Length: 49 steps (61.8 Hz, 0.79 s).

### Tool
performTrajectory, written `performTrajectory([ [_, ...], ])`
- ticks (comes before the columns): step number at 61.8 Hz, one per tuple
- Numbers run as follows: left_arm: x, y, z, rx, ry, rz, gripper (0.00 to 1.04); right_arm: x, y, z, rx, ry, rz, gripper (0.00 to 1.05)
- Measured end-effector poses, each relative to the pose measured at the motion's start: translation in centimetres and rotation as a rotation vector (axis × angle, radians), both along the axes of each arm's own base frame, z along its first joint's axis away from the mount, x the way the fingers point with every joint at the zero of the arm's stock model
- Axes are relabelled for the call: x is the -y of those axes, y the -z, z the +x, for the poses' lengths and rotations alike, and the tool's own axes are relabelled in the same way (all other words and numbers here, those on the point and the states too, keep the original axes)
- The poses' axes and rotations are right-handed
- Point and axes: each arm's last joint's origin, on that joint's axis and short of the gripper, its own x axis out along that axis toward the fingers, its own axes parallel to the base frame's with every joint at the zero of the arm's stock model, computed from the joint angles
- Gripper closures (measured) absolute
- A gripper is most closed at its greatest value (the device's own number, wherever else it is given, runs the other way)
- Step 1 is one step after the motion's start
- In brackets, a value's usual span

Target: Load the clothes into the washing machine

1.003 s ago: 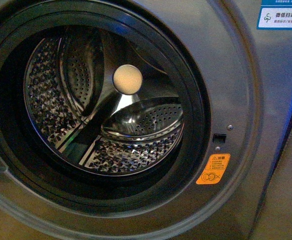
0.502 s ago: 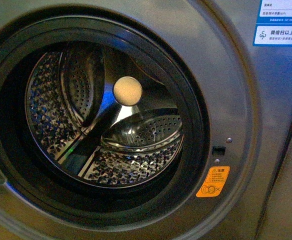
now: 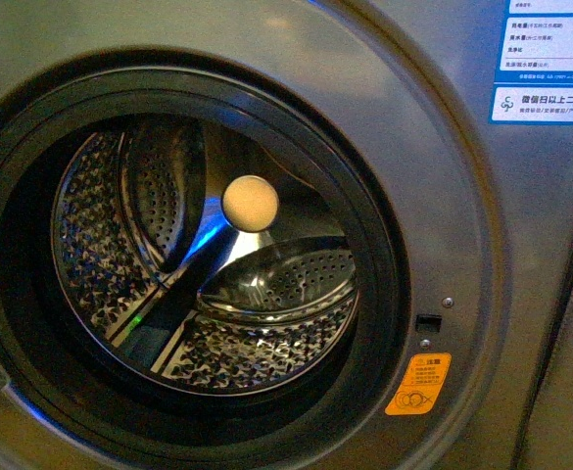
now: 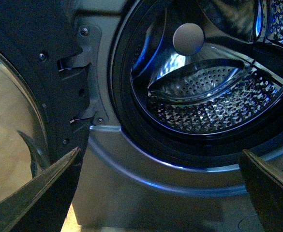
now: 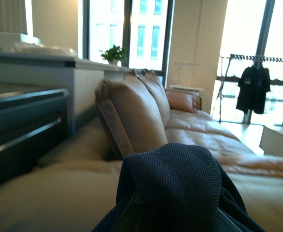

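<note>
Washer (image 3: 443,196) door (image 4: 59,58) open | left jaws wide apart facing steel drum (image 4: 204,101) | right jaws grip navy clothes (image 5: 172,188) above tan sofa (image 5: 131,121)

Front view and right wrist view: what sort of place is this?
Probably a home or a mock apartment: a front-loading washing machine, a tan leather sofa with cushions, tall windows and a clothes rack.

Dim, warm light is falling on the grey washing machine (image 3: 462,196), while a blue glow is shining inside the drum (image 3: 266,338) and glints are sparkling off its steel. The left wrist view is looking darker and bluish. Daylight is blowing out the far windows (image 5: 146,29) in the right wrist view, and the near clothes (image 5: 175,188) are showing softly blurred.
</note>
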Motion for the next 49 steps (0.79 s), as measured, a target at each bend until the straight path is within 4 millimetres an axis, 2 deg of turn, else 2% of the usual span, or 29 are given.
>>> performTrajectory([
  [6, 0.0, 0.0, 0.0, 0.000, 0.000, 0.000, 0.07, -3.7, -4.3, 0.8, 0.052, -0.052, -0.011, 1.00],
  [10, 0.0, 0.0, 0.0, 0.000, 0.000, 0.000, 0.07, -7.3, -7.0, 1.3, 0.080, -0.100, -0.014, 1.00],
  [21, 0.0, 0.0, 0.0, 0.000, 0.000, 0.000, 0.07, -15.7, -11.2, 2.1, 0.118, -0.228, -0.011, 1.00],
  [23, 0.0, 0.0, 0.0, 0.000, 0.000, 0.000, 0.07, -18.1, -12.0, 2.4, 0.118, -0.263, -0.003, 1.00],
  [28, 0.0, 0.0, 0.0, 0.000, 0.000, 0.000, 0.07, -23.1, -12.9, 3.0, 0.106, -0.329, -0.007, 1.00],
  [38, 0.0, 0.0, 0.0, 0.000, 0.000, 0.000, 0.07, -29.6, -12.9, 4.9, 0.080, -0.427, -0.031, 1.00],
  [42, 0.0, 0.0, 0.0, 0.000, 0.000, 0.000, 0.07, -32.9, -12.3, 6.1, 0.056, -0.478, -0.040, 1.00],
  [49, 0.0, 0.0, 0.0, 0.000, 0.000, 0.000, 0.07, -37.0, -11.4, 7.5, 0.031, -0.535, -0.061, 1.00],
])
